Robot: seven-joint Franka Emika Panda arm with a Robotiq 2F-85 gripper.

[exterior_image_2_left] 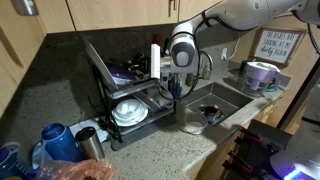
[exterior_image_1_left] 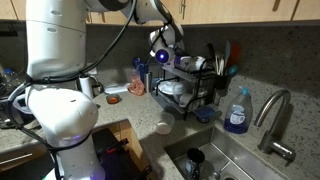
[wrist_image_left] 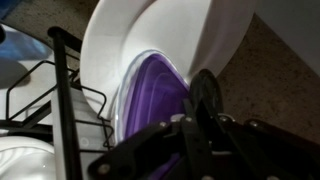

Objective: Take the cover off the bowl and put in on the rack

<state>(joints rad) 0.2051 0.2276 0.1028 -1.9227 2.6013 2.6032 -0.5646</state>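
The black wire two-tier rack (exterior_image_1_left: pixel 190 88) (exterior_image_2_left: pixel 108 85) stands on the counter beside the sink. My gripper (exterior_image_2_left: pixel 172 62) (exterior_image_1_left: pixel 163 52) hovers at its upper tier, fingers closed on the edge of a white cover (exterior_image_2_left: pixel 155 58) (wrist_image_left: pixel 150 40) held upright. In the wrist view the fingers (wrist_image_left: pixel 195 112) sit close together at a purple dish (wrist_image_left: pixel 155 100), with the white cover just behind it and the rack wires (wrist_image_left: pixel 62 100) at left. A small uncovered bowl (exterior_image_1_left: pixel 162 127) (exterior_image_2_left: pixel 194 124) sits on the counter by the sink's corner.
White dishes (exterior_image_2_left: pixel 128 112) fill the rack's lower tier; utensils (exterior_image_1_left: pixel 215 58) stand in its side holder. The sink (exterior_image_1_left: pixel 235 162) (exterior_image_2_left: pixel 222 97) with faucet (exterior_image_1_left: pixel 272 120), a blue soap bottle (exterior_image_1_left: pixel 237 112), mugs (exterior_image_2_left: pixel 260 72) and a blue container (exterior_image_2_left: pixel 55 140) surround it.
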